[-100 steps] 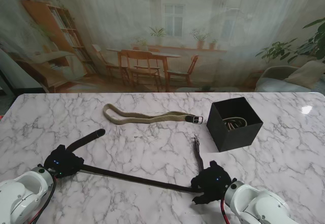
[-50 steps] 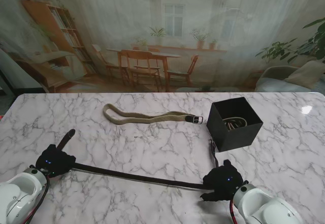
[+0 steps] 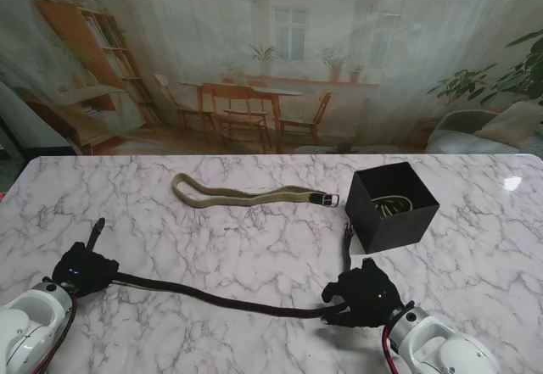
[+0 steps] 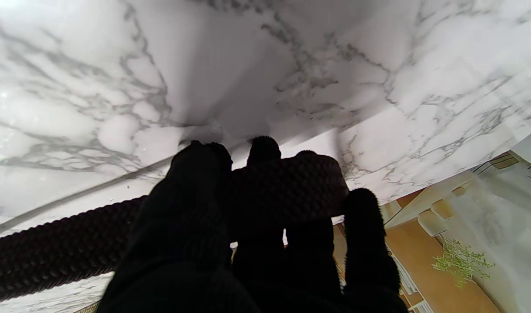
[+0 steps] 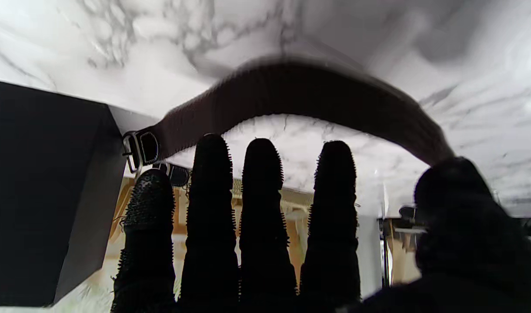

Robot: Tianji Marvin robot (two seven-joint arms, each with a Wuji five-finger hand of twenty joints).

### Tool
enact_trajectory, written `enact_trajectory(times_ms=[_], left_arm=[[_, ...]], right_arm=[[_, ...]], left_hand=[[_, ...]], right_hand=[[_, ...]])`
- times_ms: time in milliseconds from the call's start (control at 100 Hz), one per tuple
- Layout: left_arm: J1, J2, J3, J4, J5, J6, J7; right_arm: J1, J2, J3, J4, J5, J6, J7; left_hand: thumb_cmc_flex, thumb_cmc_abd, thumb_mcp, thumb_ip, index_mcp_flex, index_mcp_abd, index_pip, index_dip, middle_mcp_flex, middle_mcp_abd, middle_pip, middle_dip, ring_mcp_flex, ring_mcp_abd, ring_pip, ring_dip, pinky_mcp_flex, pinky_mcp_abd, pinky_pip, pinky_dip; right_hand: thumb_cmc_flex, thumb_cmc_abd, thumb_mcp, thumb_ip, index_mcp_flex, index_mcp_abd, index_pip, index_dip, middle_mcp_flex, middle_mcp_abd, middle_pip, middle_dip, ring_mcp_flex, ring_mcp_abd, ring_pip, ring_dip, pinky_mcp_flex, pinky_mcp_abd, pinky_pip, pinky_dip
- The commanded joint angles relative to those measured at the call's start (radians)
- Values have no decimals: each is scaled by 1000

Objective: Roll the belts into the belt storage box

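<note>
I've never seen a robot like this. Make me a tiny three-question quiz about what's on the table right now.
1. True or false: the tan belt lies inside the black box.
2. Which hands hold the dark belt? A) left hand only B) right hand only C) both
3. Fill in: the dark belt's buckle lies beside the ____.

Key: 1 false; 2 A; 3 black box

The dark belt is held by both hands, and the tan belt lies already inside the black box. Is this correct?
Not quite. In the stand view the tan belt lies flat on the table, left of the black box, not inside it. Only the left hand holds the dark belt.
</note>
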Motion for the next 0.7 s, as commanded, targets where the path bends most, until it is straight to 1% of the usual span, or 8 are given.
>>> enact_trajectory(times_ms=[0, 120, 130, 210, 350, 420, 580, 690], left_arm=[[8, 1, 5, 22, 0, -1, -17], [4, 2, 7, 26, -1, -5, -14], [4, 2, 7, 27, -1, -5, -13], [3, 2, 7, 28, 1, -6, -12], [6, 3, 3, 27, 3, -8, -11], [8, 2, 1, 27, 2, -6, -10], [12, 1, -2, 26, 1, -1, -6], [16, 0, -7, 23, 0, 1, -2]], right_arm=[[4, -8, 1, -7, 20, 13, 35], [1, -10, 17, -12, 22, 6, 28], [1, -10, 18, -12, 22, 5, 30], [11, -10, 16, 2, 16, 5, 10], [25, -7, 25, 17, -18, 19, 2], [30, -2, 38, 15, -55, 22, 26], [53, 7, 46, 18, -118, 29, 101], [64, 12, 41, 31, -162, 43, 102]], left_hand=[[40, 14, 14, 5, 25, -24, -31, -39, 9, -16, -21, -13, 9, 65, -10, -6, -16, -18, -10, 1], [41, 16, 12, 5, 24, -28, -33, -41, 7, -21, -25, -16, 5, 66, -18, -11, -19, -16, -13, -1], [40, 15, 11, 5, 25, -28, -34, -41, 6, -23, -26, -16, 4, 66, -19, -12, -19, -16, -14, -1], [41, 17, 11, 5, 23, -31, -37, -44, -2, -15, -30, -22, -1, 66, -26, -16, -22, -12, -17, -2], [46, 23, 11, 5, 21, -39, -44, -51, -12, -32, -41, -33, -16, 67, -43, -27, -32, -4, -29, -6], [51, 27, 11, 4, 21, -40, -49, -55, -16, -35, -46, -36, -21, 67, -52, -34, -37, 1, -38, -9], [58, 33, 10, 3, 23, -43, -59, -64, -22, -40, -52, -42, -23, 60, -62, -42, -39, 6, -45, -11], [60, 35, 8, 3, 25, -43, -63, -66, -24, -41, -53, -44, -25, 67, -66, -46, -38, 5, -47, -10]], right_hand=[[25, -16, -1, 18, 3, -24, 26, 3, 2, 16, 35, 9, 0, -3, 42, 3, 13, -3, 26, 15], [21, -21, 16, 20, 18, -13, 40, 2, -1, 15, 38, 7, -4, -3, 43, 2, 9, -1, 28, 13], [-3, -32, 65, 16, 8, -13, 39, -8, -6, 14, 38, 1, -5, -6, 39, -4, 9, -1, 30, 8], [-11, -55, 125, 11, -20, -13, 29, -19, -14, 14, 38, -1, -4, -8, 41, -5, 12, -1, 32, 5], [-23, -132, 282, 8, -248, 42, -90, -71, -150, 22, 68, 35, -56, -18, 43, 2, -10, -9, 20, 0], [9, -164, 349, 16, -369, 27, -165, -111, -234, 29, 86, 61, -93, -24, 50, 14, -27, -15, 8, 2], [101, -262, 672, 60, -504, -16, -235, -173, -334, 33, 133, 113, -127, -39, 78, 42, -47, -23, -13, 13], [121, -292, 702, 52, -492, -71, -219, -170, -337, 29, 144, 120, -115, -47, 89, 46, -43, -24, -14, 14]])
